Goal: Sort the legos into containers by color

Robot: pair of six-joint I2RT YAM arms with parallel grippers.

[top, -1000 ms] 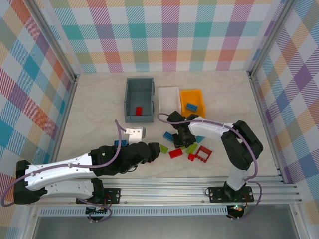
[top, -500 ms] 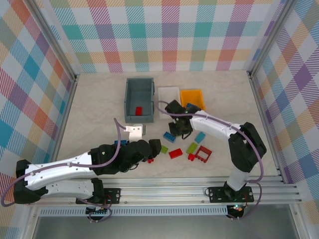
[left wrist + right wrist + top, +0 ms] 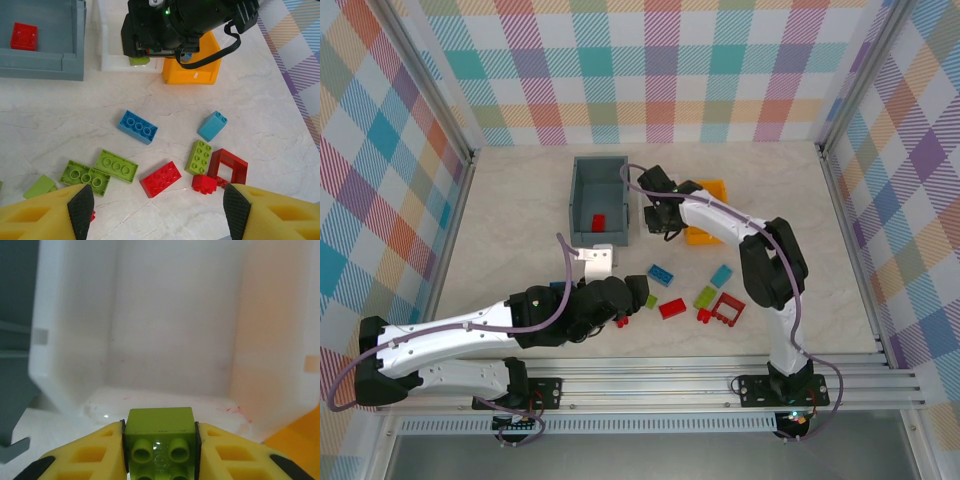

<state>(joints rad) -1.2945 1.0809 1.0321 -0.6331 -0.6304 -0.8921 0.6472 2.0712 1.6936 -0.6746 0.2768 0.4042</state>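
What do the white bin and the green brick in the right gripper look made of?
White bin: probably smooth, slightly translucent plastic; orange glows through one wall, faint scuffs. Green brick: glossy hard moulded plastic, judging by its crisp studs and highlights.

We see a pale marbled tabletop (image 3: pixel 520 210) | we see pastel plaid walls (image 3: pixel 660 70) on three sides | we see aluminium rails (image 3: pixel 650 385) along the near edge

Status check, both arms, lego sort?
Right gripper shut on green brick, at white bin. Left gripper open, over loose bricks. One red brick in grey bin. Nothing blocking the drop.
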